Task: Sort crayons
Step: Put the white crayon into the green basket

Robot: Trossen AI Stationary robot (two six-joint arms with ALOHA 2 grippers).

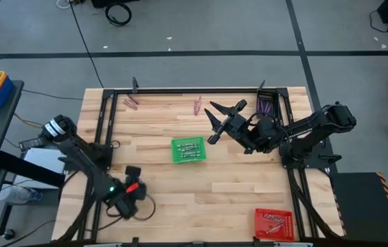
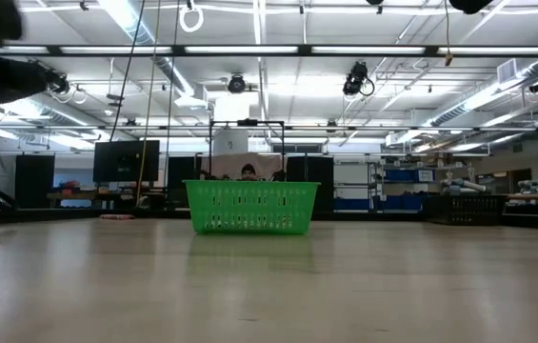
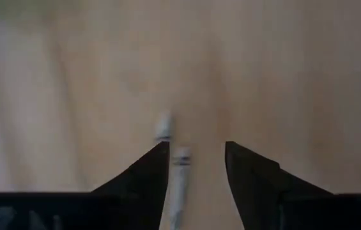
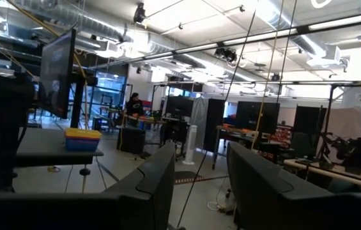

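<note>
Our left tool (image 3: 196,172) hangs low over the worktop's (image 1: 180,199) near-left part with its jaws apart, gripping nothing. A pale crayon (image 3: 179,185) lies between them — long axis running straight out ahead, along the fingers, not across the gap. A second pale piece (image 3: 163,128) lies just beyond it. Our right tool (image 1: 225,112) waits raised mid-worktop, jaws open and empty.

The green tray (image 1: 189,150) holds pale crayons, the red tray (image 1: 274,224) pale ones too, the dark tray (image 1: 266,105) purple. Loose reddish crayons (image 1: 197,106) lie near the far edge, at its left and middle.
</note>
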